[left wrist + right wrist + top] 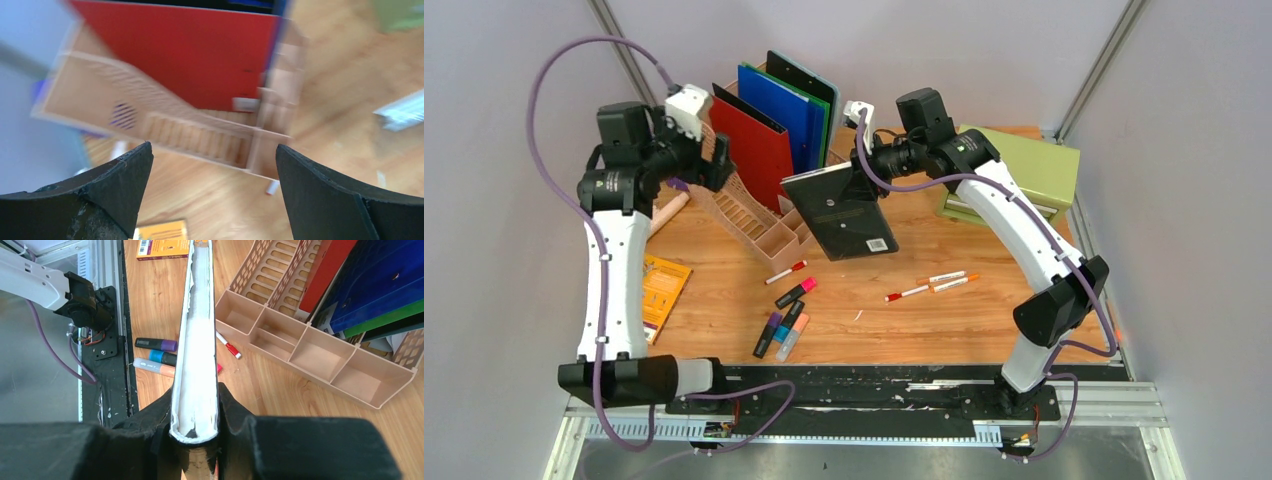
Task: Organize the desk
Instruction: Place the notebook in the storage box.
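Note:
The desk (944, 330) is a wood-grain tabletop. Above its middle my right gripper (861, 168) is shut on a black book (844, 212), which hangs tilted off the wood. In the right wrist view the fingers (195, 392) clamp the book's spine end, and its white page edge (197, 315) runs away from the camera. My left gripper (711, 158) hovers open at the left end of a beige desk organizer (764, 225). Nothing lies between its fingers (213, 147). A red folder (190, 55) stands in the organizer (190, 135) ahead of them.
Blue and green folders (789, 105) stand behind the red one. Several highlighters (782, 330), a red pen (786, 272) and three more pens (934, 285) lie loose at the front. An orange booklet (662, 290) lies at the left, a green drawer cabinet (1014, 170) at the back right.

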Robot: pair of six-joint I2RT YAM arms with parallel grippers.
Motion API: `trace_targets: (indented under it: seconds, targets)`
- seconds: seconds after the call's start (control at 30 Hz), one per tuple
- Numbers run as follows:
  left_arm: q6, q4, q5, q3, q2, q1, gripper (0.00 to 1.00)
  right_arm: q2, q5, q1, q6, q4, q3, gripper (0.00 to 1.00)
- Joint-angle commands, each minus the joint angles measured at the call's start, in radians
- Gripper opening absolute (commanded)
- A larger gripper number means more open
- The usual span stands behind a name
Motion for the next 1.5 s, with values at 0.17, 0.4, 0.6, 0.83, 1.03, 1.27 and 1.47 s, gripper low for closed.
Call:
trace_targets:
  seconds: [0.17, 0.4, 0.6, 0.83, 1.03, 1.27, 1.47]
  targets:
    - [-0.078, 0.165, -0.351, 0.172, 0.168, 0.172, 1.00, -0.074, -0.032, 0.000, 0.065, 0.093, 0.034, 0.00]
    - [-0.134, 0.290, -0.417, 0.238, 0.336, 0.188, 1.00, -0.077, -0.047, 0.000, 0.070, 0.106, 0.000, 0.00]
    - [-0.148, 0.327, -0.437, 0.294, 0.477, 0.188, 1.00, -0.091, -0.039, -0.001, 0.066, 0.108, -0.026, 0.00]
    - [-0.173, 0.326, -0.361, 0.207, 0.492, 0.188, 0.95, -0.097, -0.013, -0.002, 0.060, 0.111, -0.038, 0.00]
    - [-0.302, 0.407, -0.221, -0.006, 0.398, 0.188, 0.82, -0.075, 0.063, -0.002, 0.081, 0.122, 0.012, 0.00]
    - [-0.450, 0.492, -0.157, -0.189, 0.274, 0.188, 0.79, -0.032, 0.170, -0.003, 0.096, 0.164, 0.107, 0.00]
    - [-0.494, 0.504, -0.107, -0.266, 0.221, 0.183, 0.77, 0.031, 0.197, -0.006, 0.073, 0.206, 0.169, 0.00]
